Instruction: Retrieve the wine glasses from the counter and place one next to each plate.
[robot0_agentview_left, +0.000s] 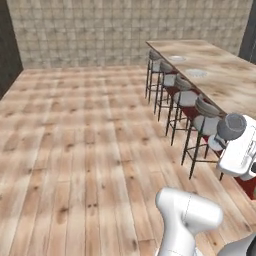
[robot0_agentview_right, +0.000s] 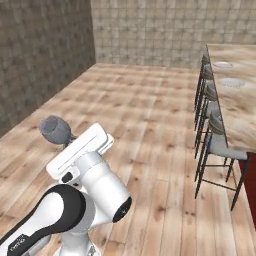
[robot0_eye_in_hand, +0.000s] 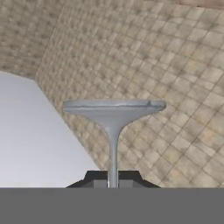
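The wine glass (robot0_agentview_left: 230, 126) was in my grip, carried in the air beside the long marbled bar top (robot0_agentview_left: 220, 75), on the stool side of it and well short of the two plates. I judged the step in hand to be the carry toward that bar top. To do it well I would hold the hand steady while the base drove, keep the glass above the backs of the bar stools (robot0_agentview_left: 202, 125) on the way, and bring it over the bar top's edge only when a plate was within easy reach. Then I would lower it straight down until its round foot sat flat on the stone just beside a plate, never on the rim. Both pale plates (robot0_agentview_right: 232, 82) lay on the bar top towards its far end, so the base had ground to cover.

The gripper (robot0_eye_in_hand: 113, 183) was closed to a narrow gap on the stem; in the hand view its two dark tips pinched the stem from either side. With so thin a grip I would avoid any sudden swing, since I judged the glass could pivot or slip.

The glass was the wider one, with a dark smoky-grey bowl (robot0_agentview_right: 55, 129) that was rounded and glossy. In the hand view the slim pale-grey stem (robot0_eye_in_hand: 113, 153) ran from the tips to the round foot (robot0_eye_in_hand: 114, 108), seen edge on. I saw no second glass.
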